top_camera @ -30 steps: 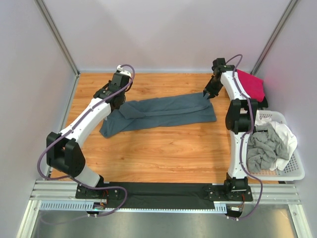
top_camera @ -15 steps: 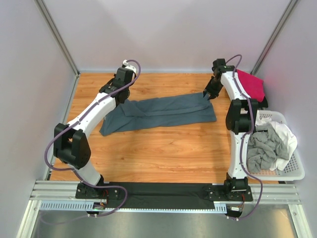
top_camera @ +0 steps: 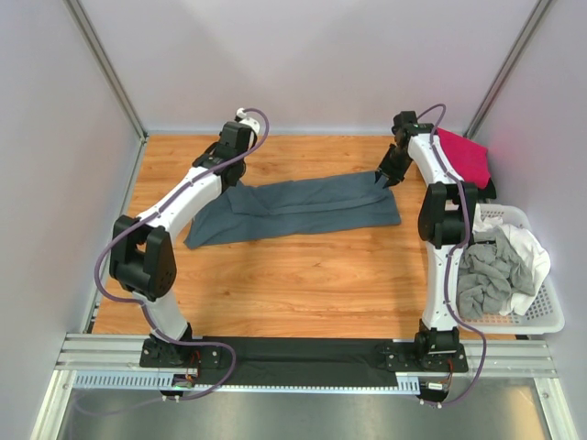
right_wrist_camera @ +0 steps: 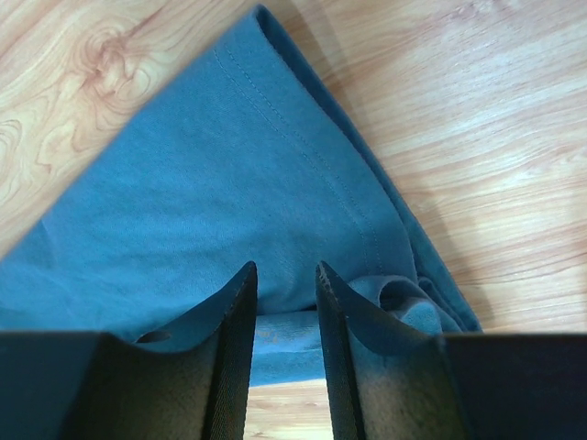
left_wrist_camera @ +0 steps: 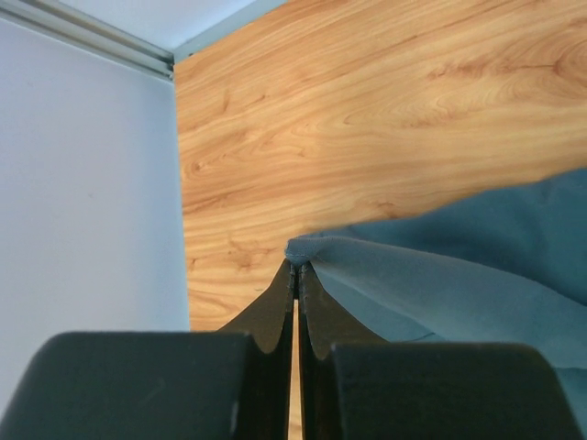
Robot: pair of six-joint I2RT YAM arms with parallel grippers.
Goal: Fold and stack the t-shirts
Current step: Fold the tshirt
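T-shirts first: I count four I can be sure of. One slate blue-grey shirt point(top_camera: 303, 206) lies stretched in a long band across the far half of the tabletop point(top_camera: 303, 275). One magenta-pink shirt point(top_camera: 463, 158) lies at the far right corner. One light grey shirt point(top_camera: 486, 280) and one white shirt point(top_camera: 530, 252) sit crumpled together in the single white lattice basket point(top_camera: 541, 323) at the right edge. The flat black strip along the near edge between the two arm bases is part of my mount, not a shirt.

Two arms reach out, one to each end of the blue-grey shirt. The left hand point(top_camera: 229, 183) is at the shirt's far left end. Its wrist view shows the fingers point(left_wrist_camera: 282, 302) pressed together with a corner of the blue-grey cloth nipped at the very tips, and the fabric falling away to the right over bare wood.

The right hand point(top_camera: 383, 177) is low over the shirt's far right corner, just beside the magenta-pink one. Its jaws stand a little way apart – a narrow gap, with blue-grey cloth showing through it and a small bunched fold beside one finger. Whether any cloth is actually pinched there, I cannot tell.
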